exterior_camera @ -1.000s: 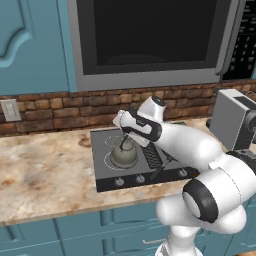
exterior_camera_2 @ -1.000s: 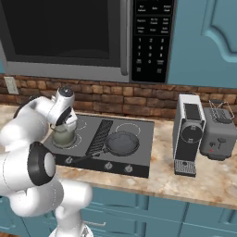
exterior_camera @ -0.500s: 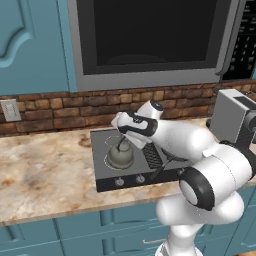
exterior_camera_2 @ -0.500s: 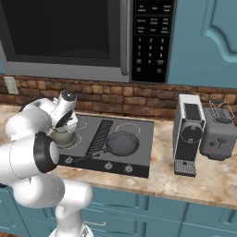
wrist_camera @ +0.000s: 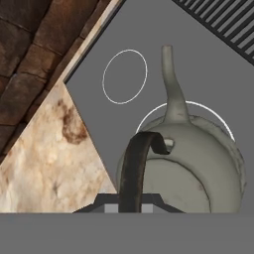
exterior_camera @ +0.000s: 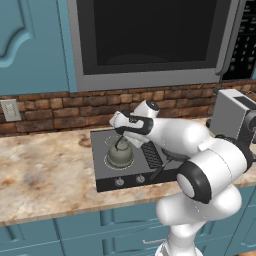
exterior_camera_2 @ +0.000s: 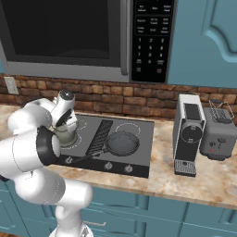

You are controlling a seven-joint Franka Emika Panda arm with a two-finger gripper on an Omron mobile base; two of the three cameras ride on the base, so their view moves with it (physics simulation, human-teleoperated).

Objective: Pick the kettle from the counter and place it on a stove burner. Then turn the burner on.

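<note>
Placement step: kettle [exterior_camera: 120, 154] sits on the stove burner [wrist_camera: 218, 119], gripper [exterior_camera: 121, 136] grip unclear; you release, then seek the knob.

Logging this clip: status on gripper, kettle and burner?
Gripper at the kettle handle, grip unclear. Kettle over the burner ring. Frying pan apart, right side.

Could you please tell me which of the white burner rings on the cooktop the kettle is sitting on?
The kettle sits on the large solid ring at the cooktop's front left, whose arc shows around the kettle's body; the smaller ring behind it, nearer the brick wall, is bare.
</note>
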